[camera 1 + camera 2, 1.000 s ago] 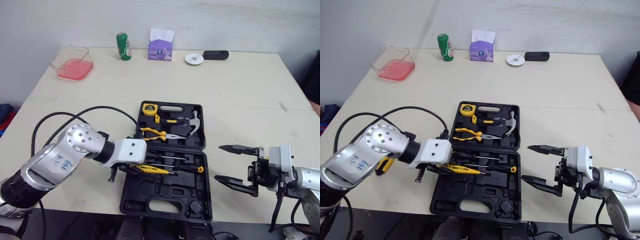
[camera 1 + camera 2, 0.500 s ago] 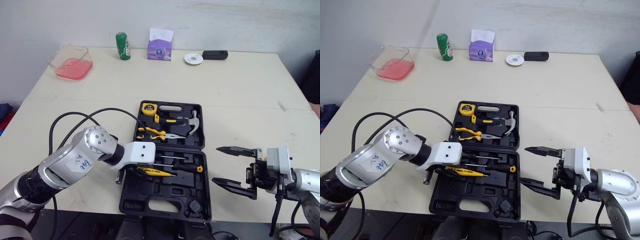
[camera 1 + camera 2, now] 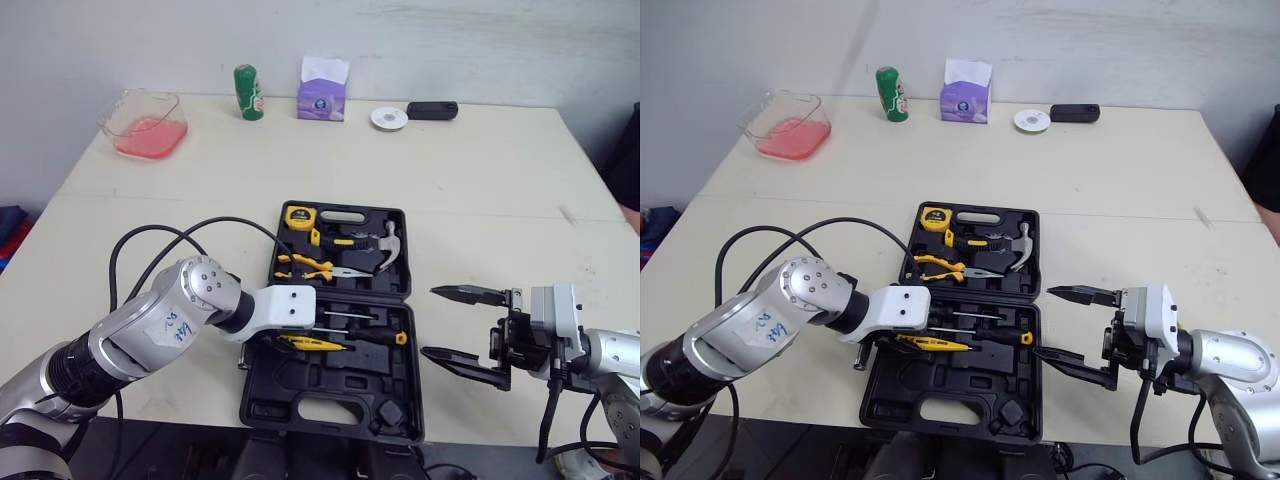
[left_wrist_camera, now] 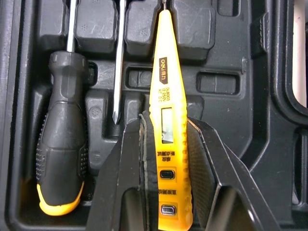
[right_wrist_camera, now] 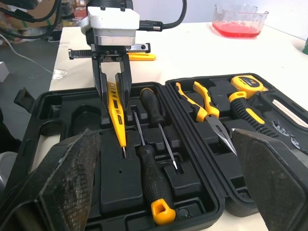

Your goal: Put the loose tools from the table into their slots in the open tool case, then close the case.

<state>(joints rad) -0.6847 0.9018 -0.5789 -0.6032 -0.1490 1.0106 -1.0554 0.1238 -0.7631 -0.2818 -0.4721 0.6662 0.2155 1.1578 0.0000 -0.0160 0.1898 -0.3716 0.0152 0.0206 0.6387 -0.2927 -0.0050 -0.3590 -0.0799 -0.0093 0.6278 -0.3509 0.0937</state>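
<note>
The left hand (image 4: 166, 120) is gripping the tester (image 4: 165, 72) by its back end, low over the case (image 3: 330, 400). Its long axis is running straight ahead of the hand, parallel to the screwdriver (image 4: 62, 139) beside (slot probably beneath). The right hand (image 3: 432, 322) is hanging open.

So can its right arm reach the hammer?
Probably yes. The right end effector is open beside the tool case, and the hammer lies at the right end of its far half, nothing between them. The left end effector, shut on the yellow tester, is out of the way.
</note>
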